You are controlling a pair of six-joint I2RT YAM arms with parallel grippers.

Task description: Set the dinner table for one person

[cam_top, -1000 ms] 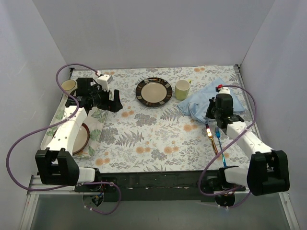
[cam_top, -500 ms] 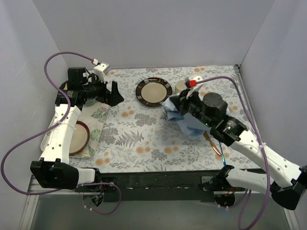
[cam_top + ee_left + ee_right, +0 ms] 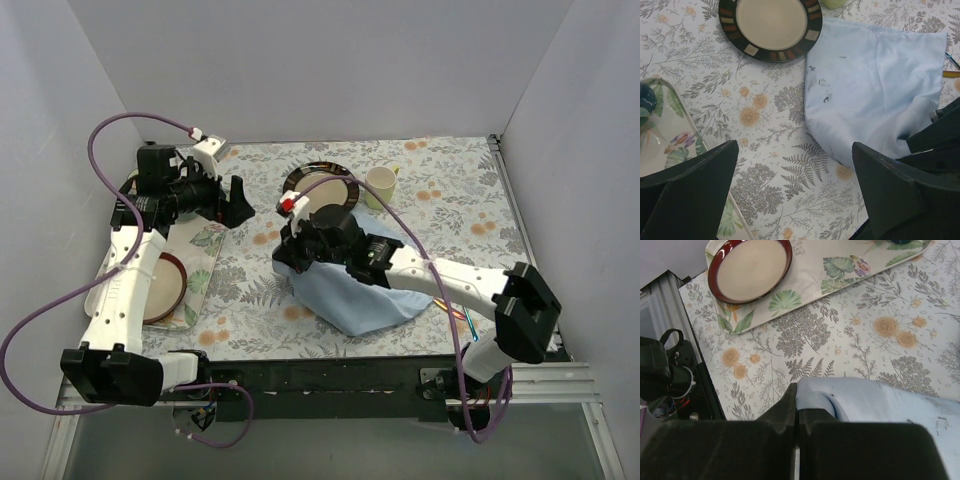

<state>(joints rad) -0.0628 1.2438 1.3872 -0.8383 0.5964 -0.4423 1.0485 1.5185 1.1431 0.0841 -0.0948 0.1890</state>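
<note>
Our right gripper [image 3: 796, 390] pinching the plain light-blue cloth mat [image 3: 375, 300], left gripper [image 3: 795, 150] gaping empty, we want it laid flat, centred.

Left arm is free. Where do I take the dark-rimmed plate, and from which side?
I'd pinch the plate by its left rim, coming from the left: it lies flat, so only the rim offers a hold, and the blue cloth crowds its right side.

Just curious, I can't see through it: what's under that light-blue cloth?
The flowery table shows around the cloth. Cutlery lies at its edge; anything beneath is covered.
</note>
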